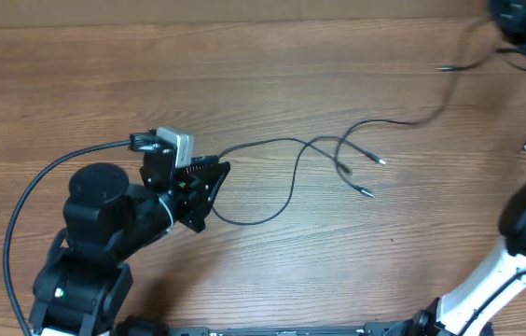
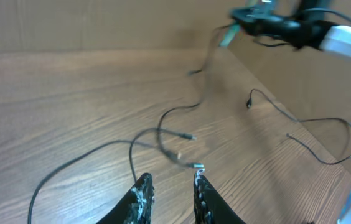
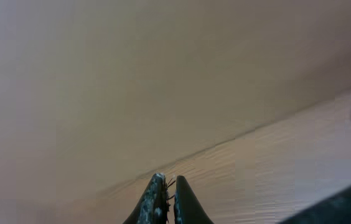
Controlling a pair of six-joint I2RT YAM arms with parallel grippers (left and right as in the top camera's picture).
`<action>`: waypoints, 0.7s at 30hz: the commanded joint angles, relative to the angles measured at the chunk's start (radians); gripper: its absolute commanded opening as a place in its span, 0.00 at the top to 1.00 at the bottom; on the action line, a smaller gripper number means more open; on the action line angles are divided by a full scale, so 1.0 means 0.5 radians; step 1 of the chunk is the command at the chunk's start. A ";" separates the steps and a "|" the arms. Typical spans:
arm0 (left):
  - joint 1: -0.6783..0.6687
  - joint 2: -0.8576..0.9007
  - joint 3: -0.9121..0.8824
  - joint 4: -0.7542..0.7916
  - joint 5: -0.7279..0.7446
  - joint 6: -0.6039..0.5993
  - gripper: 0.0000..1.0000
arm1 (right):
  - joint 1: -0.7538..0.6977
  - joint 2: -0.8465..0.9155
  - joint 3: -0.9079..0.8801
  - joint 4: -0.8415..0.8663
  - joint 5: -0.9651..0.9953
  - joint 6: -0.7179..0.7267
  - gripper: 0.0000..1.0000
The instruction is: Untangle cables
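The left gripper [image 2: 171, 182], at the lower left of the overhead view, stands slightly open with bare wood between its fingers. The right gripper [image 3: 168, 182], at the far upper right, is pinched shut on what looks like one thin strand of the cables [image 1: 291, 142]. That strand slopes down to the middle of the table [image 1: 104, 75], where the rest lies in a loose loop (plugs fanned rightward), so the bundle seems spread out but its central crossings are not yet parted.
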 commanded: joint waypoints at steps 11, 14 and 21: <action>0.006 0.427 -0.011 0.056 -0.014 0.018 0.82 | -0.971 -0.074 0.067 -0.313 0.463 -0.335 0.96; 0.005 0.498 -0.011 0.160 0.067 0.035 0.82 | -1.034 -0.074 0.067 -0.353 0.340 -0.436 0.00; 0.006 0.531 -0.011 0.294 0.254 0.095 0.81 | -0.956 -0.077 0.067 -0.438 0.413 -0.596 0.00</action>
